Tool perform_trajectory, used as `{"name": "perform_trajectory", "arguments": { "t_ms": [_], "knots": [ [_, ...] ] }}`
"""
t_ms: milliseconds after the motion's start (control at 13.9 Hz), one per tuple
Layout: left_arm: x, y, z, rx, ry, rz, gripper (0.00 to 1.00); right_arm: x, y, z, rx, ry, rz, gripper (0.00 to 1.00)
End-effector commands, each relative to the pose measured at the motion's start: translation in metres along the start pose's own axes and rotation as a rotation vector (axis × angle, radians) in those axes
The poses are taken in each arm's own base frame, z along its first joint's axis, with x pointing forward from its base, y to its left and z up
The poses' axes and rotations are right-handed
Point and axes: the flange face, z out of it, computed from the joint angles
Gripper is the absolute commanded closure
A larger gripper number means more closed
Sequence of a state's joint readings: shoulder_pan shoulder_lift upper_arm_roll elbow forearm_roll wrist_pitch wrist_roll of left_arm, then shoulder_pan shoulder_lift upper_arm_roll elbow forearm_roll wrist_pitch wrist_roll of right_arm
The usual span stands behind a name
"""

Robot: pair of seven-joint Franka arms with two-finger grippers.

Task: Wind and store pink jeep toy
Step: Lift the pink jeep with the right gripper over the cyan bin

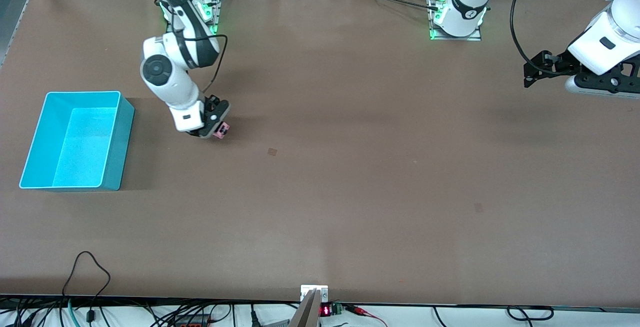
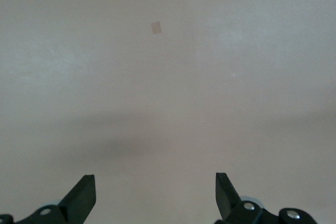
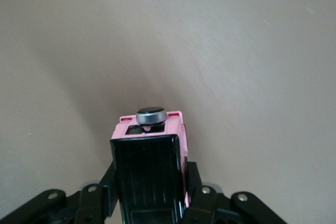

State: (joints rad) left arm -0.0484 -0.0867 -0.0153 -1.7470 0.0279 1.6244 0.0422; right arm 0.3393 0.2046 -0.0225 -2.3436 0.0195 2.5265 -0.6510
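Brown tabletop fills the front view. At its left-centre the right gripper (image 1: 216, 128) pinches the jeep (image 1: 221, 130) by its sides, a little above the table. Winding and storing are left; the bin (image 1: 75, 139), at left, holds nothing. The left gripper (image 2: 155, 195) waits upper right, jaws spread.

Most of the pink jeep toy (image 1: 221, 130) is hidden under the right gripper (image 1: 212, 129) in the left-center of the front view; only a pink corner peeks out. In the right wrist view its front end runs off the bottom edge, wheels unseen. The left gripper (image 1: 534, 73) at the upper right is dark but easy to make out.
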Motion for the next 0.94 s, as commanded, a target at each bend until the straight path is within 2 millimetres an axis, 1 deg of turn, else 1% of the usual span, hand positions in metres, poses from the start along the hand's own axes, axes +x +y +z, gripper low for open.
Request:
{"name": "perform_trajectory", "arguments": {
  "t_ms": [0,144,288,432,504,576,648,720,864],
  "knots": [
    [0.000,0.000,-0.007,-0.012,-0.004,-0.005,0.00,-0.018,0.016,-0.015,0.016,-0.012,0.180,1.00],
    [0.000,0.000,-0.007,-0.012,-0.004,-0.005,0.00,-0.036,0.037,-0.018,0.017,-0.017,0.319,1.00],
    [0.000,0.000,-0.007,-0.012,-0.004,-0.005,0.00,-0.051,0.057,-0.023,0.023,-0.035,0.463,1.00],
    [0.000,0.000,-0.007,-0.012,-0.004,-0.007,0.00,-0.061,0.083,-0.040,0.030,-0.068,0.633,1.00],
    [0.000,0.000,-0.007,-0.012,-0.004,-0.005,0.00,-0.067,0.102,-0.053,0.028,-0.083,0.711,1.00],
    [0.000,0.000,-0.007,-0.012,-0.004,-0.005,0.00,-0.073,0.120,-0.066,0.022,-0.095,0.761,1.00],
    [0.000,0.000,-0.007,-0.012,-0.004,-0.005,0.00,-0.081,0.137,-0.072,0.015,-0.100,0.799,1.00],
    [0.000,0.000,-0.007,-0.012,-0.004,-0.005,0.00,-0.089,0.148,-0.076,0.004,-0.095,0.822,1.00],
    [0.000,0.000,-0.007,-0.012,-0.004,-0.005,0.00,-0.113,0.174,-0.089,-0.079,-0.108,0.837,1.00]
  ]
}}
